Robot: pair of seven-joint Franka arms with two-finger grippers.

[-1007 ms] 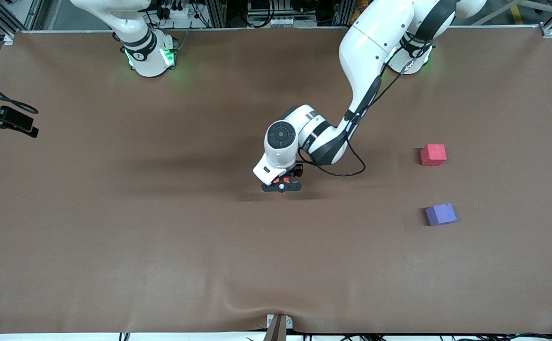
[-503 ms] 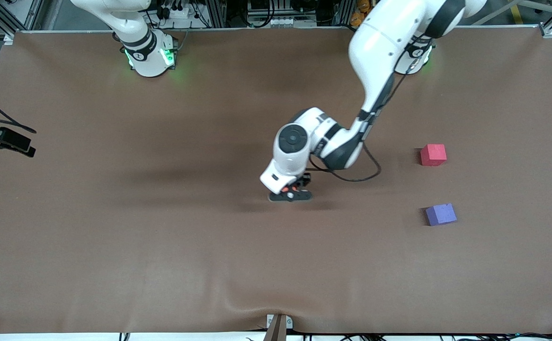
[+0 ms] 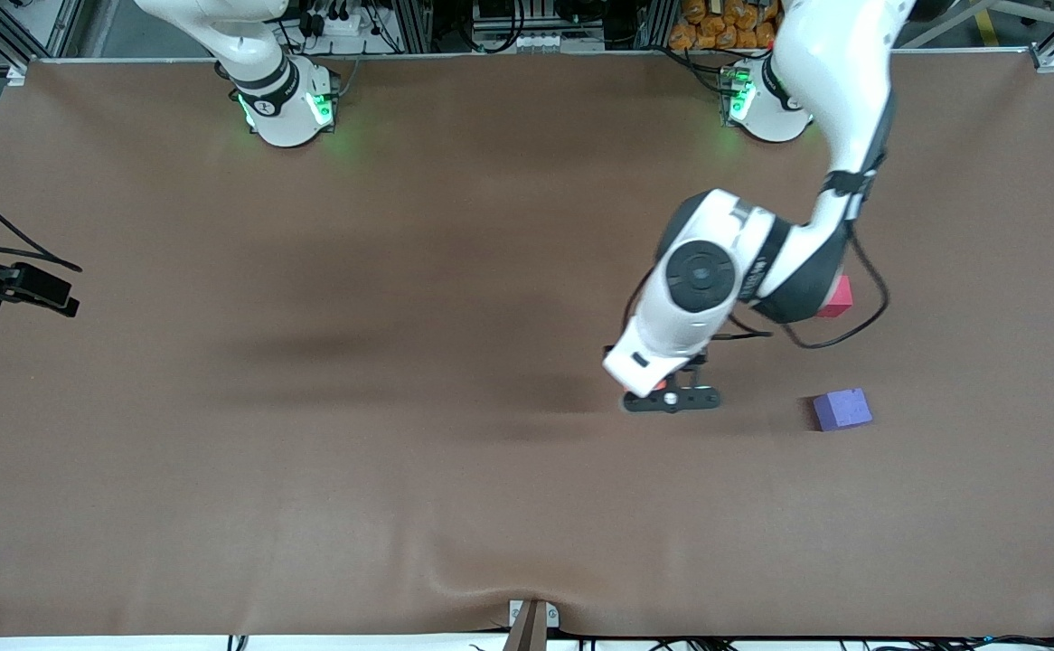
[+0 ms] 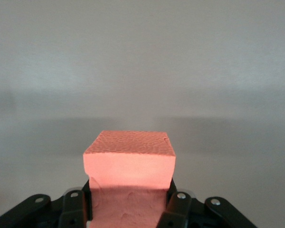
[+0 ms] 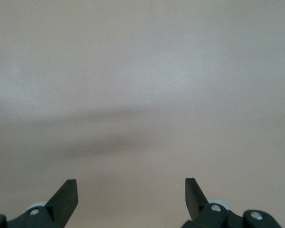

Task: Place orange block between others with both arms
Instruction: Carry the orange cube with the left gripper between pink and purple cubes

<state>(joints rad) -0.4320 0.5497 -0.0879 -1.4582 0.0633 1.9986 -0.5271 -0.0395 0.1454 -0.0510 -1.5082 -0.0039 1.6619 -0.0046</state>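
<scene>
Over the table near the purple block (image 3: 842, 409), the left gripper (image 4: 128, 209) pinches the orange block (image 4: 129, 159), light, soft foam, by its sides; right gripper (image 5: 130, 194) spread, waiting

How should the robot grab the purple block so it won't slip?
Probably from straight above, squeezing two flat side faces of the purple block. It is a small cube sitting flat on the table with free space all around, so the fingers fit down both sides. The left gripper already holds the orange block by its sides.
</scene>
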